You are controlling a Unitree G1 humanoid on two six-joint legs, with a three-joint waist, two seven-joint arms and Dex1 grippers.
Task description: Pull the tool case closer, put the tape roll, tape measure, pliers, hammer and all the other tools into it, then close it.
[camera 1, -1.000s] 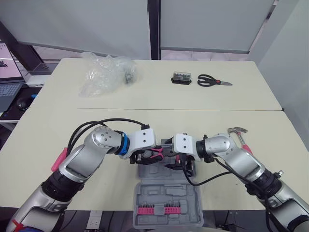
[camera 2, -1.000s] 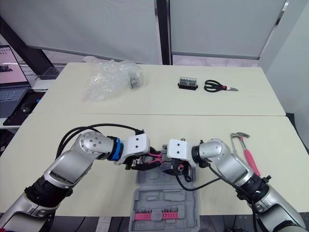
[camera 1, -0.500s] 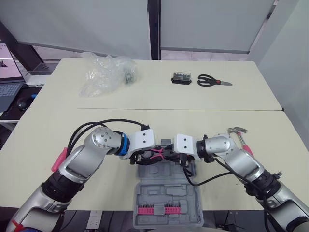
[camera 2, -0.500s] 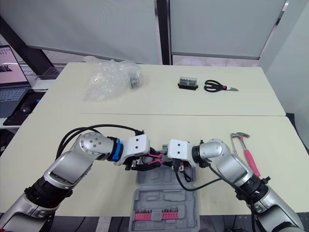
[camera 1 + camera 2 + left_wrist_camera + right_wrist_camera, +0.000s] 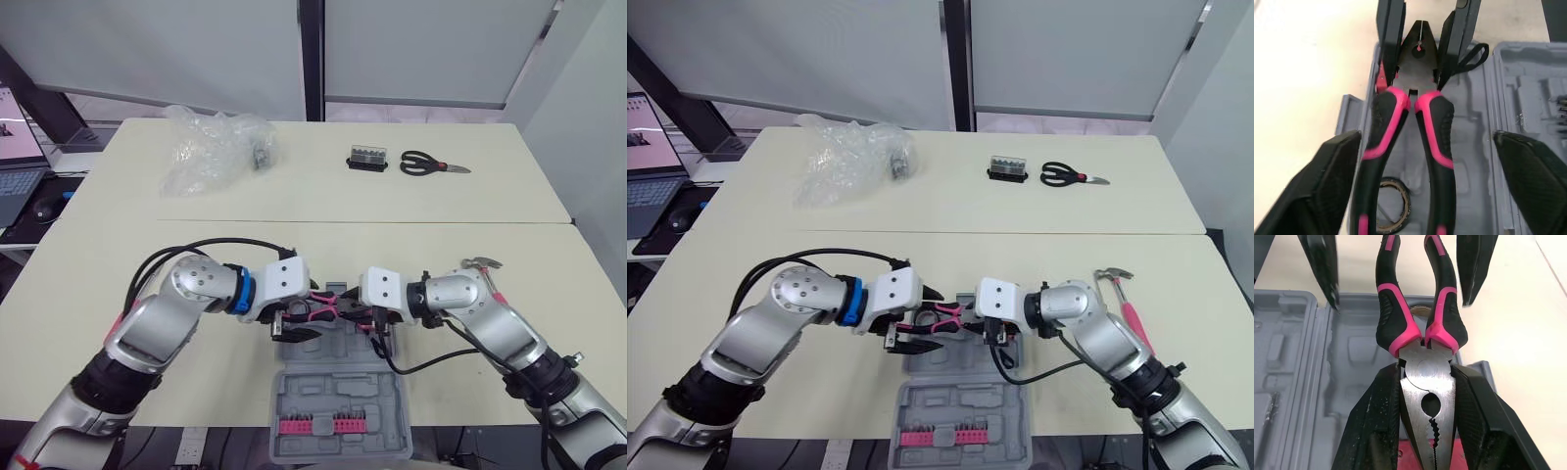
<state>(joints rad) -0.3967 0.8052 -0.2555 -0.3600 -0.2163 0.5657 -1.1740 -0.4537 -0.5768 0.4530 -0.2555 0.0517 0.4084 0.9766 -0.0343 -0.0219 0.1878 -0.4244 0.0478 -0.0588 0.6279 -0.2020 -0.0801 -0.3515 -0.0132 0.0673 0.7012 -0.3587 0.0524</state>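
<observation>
The tape roll (image 5: 1407,208) is lying half hidden under the pliers (image 5: 1432,122), between the spread fingers of the left claw (image 5: 1425,137). The pliers' handle ends are running off the picture's edge. The right claw (image 5: 1426,377) is squeezing and covering the sides of the pliers' head. Both claws are hiding the far end of the tool case (image 5: 304,392).

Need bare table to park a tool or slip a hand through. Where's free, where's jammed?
Free: the mid table between the plastic bag, bit holder and scissors at the far side and the tool case. Crowded: over the case, where the right gripper clamps the pliers and the open left gripper flanks their handles; the hammer lies to its right.
</observation>
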